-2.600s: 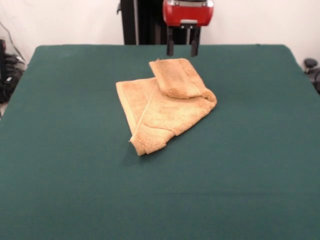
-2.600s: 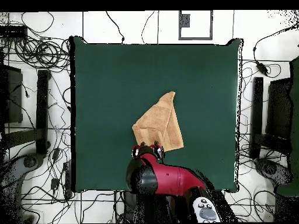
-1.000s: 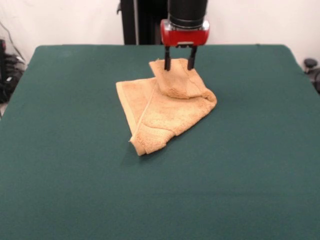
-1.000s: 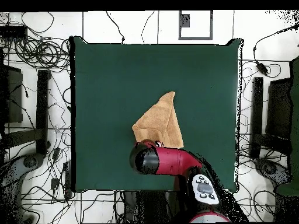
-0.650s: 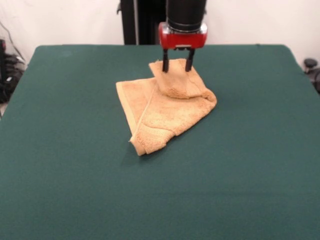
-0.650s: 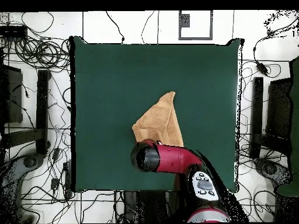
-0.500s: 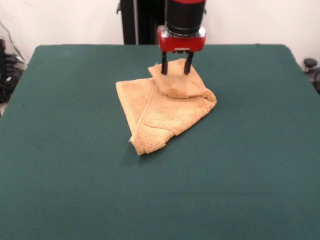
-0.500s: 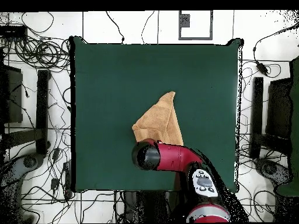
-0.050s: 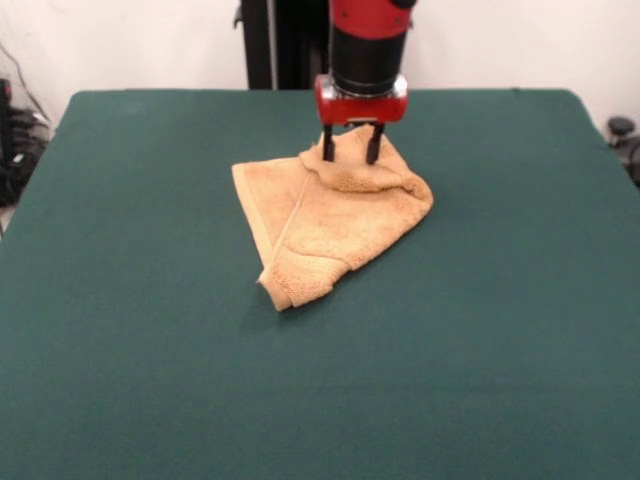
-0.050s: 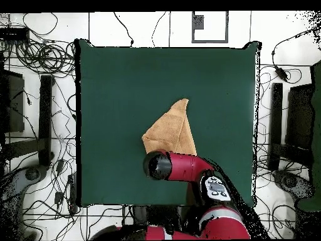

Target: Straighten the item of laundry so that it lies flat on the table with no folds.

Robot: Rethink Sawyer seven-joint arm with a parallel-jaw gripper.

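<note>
towel: small tan-orange terry hand towel [image 9: 330, 225], sitting a bit toward the robot's side of centre; it's bunched into a rough triangle, with one flap [image 9: 352, 165] doubled back over the top and a flat hemmed corner [image 9: 290, 288] pointing at the front camera; definitely not flat yet

table: big table in plain dark green felt-like cloth [image 9: 150, 370]; loads of bare room round the towel on every side, so I've got space to drag it out any way I like

gripper: red and black gripper [image 9: 349, 155] pointing straight down on the folded-over flap; the two black fingers [image 9: 327, 146] are apart by a fair gap with a ridge of terry between them and the tips down in the pile; I'd say it's parted and not pinching anything so far; from overhead the arm [image 10: 178, 167] covers the spot, so no help there

how it'll handle: my guess is soft, floppy and light; no stiffness at all, it'll just sag from wherever I pinch; terry on felt probably grips, so dragging may bunch it rather than slide it

where to grab: I'd close on the top flap only, near its free edge, not the layers underneath; grab too deep and the whole bundle comes along

next bit: pinch, lift, peel the flap back toward the robot's side; then sort that corner
</note>
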